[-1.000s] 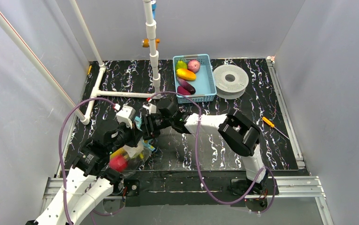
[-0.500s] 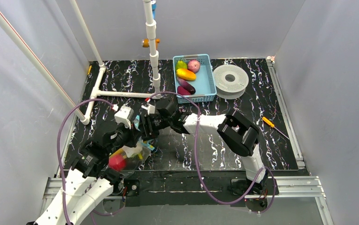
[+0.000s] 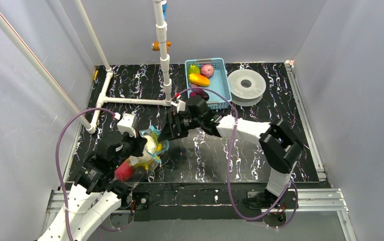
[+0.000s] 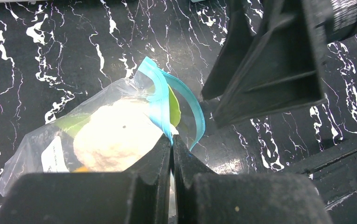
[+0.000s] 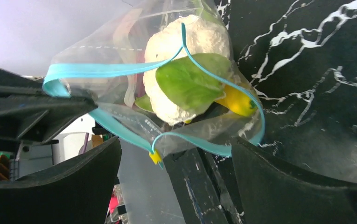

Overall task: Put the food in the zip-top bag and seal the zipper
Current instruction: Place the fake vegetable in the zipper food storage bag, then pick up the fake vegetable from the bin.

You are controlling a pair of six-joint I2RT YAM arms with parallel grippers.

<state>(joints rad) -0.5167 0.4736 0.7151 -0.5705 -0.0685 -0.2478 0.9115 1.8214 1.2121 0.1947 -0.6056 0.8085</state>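
Note:
The zip-top bag [image 3: 142, 156] lies at the near left of the table, its mouth gaping. It holds a white cauliflower [image 5: 185, 42] with a green leaf, a yellow banana [image 5: 236, 103] and a red apple [image 3: 123, 171]. My left gripper [image 4: 172, 141] is shut on the pale-blue zipper [image 4: 157, 100] at one end of the mouth. My right gripper [image 5: 175, 150] is open and empty just in front of the mouth, touching nothing. A small yellow slider [image 5: 156, 157] sits on the zipper rim. The right gripper's fingers [image 4: 269, 70] show in the left wrist view.
A light-blue basket [image 3: 223, 86] at the back holds more toy food. A white spool [image 3: 246, 84] lies to its right. An orange-handled screwdriver [image 3: 286, 131] lies at the right. White pipes [image 3: 129, 100] stand and lie at the back left.
My right gripper has let go of the bag's rim and drawn back to the right, now open. The bag's mouth has spread. My left gripper keeps its hold and has shifted slightly left.

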